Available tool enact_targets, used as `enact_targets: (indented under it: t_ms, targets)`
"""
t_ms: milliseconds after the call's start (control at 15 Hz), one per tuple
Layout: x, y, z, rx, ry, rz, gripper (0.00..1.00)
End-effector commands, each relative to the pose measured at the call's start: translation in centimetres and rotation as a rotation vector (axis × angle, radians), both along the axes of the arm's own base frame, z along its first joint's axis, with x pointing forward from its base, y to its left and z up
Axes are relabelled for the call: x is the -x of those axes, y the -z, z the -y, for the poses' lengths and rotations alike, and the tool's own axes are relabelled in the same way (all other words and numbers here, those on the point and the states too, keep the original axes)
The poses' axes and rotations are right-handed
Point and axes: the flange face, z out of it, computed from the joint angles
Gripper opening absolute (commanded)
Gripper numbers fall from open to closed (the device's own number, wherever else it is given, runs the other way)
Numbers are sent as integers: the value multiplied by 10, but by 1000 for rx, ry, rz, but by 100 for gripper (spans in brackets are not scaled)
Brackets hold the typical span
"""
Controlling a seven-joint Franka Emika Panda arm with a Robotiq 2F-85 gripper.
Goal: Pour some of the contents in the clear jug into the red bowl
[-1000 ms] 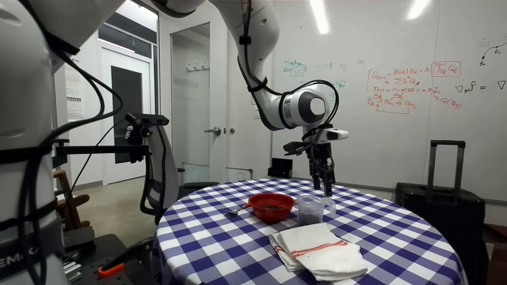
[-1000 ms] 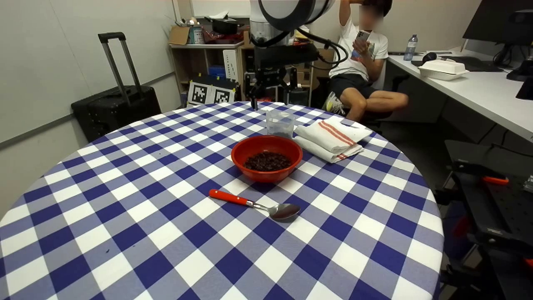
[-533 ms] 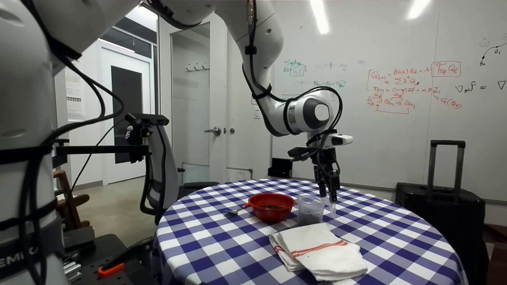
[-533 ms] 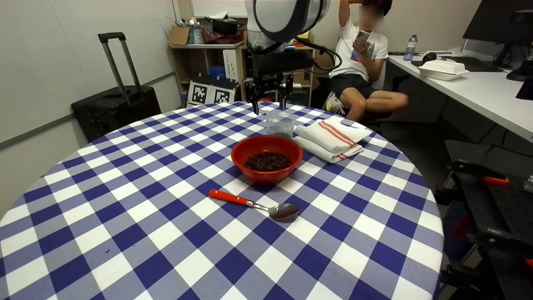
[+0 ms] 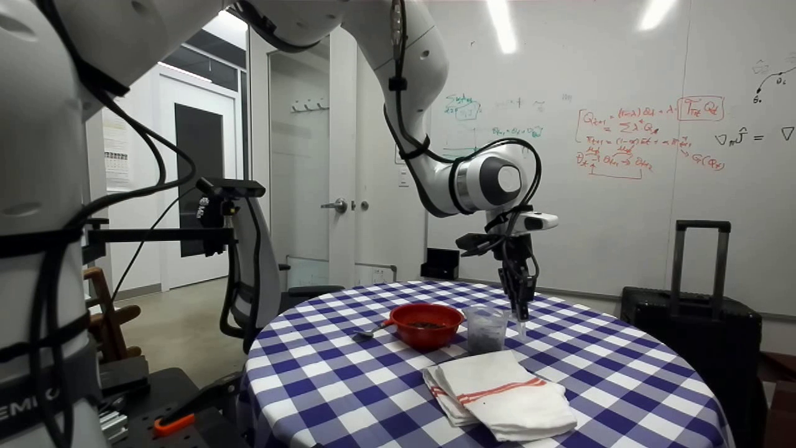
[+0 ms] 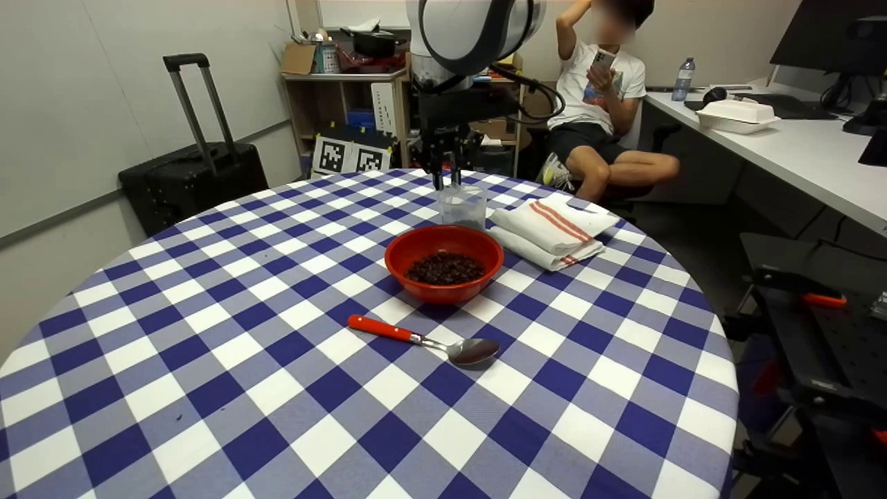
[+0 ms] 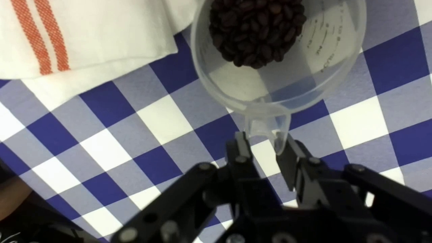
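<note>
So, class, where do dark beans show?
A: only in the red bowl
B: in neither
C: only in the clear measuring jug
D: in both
D: dark beans lie in the red bowl in both exterior views, and in the clear measuring jug in the wrist view.

Before me the red bowl (image 6: pixel 443 294) of dark beans (image 6: pixel 447 269) has a spoon (image 6: pixel 418 339) at six o'clock, a folded towel (image 6: pixel 551 232) at two and the clear jug (image 6: pixel 467 208) at one, with the gripper (image 6: pixel 447 185) at the jug's eleven, fingers (image 6: pixel 438 177) close together.
</note>
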Motion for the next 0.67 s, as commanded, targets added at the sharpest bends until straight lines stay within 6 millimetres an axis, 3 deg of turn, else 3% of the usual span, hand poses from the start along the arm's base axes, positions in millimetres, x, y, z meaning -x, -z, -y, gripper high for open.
enact_targets:
  t_ms: [0,600]
  targets:
    - [-4,-14,-7,-17,-31,1,6]
    - [-1,-87,-43,31,29,32,6]
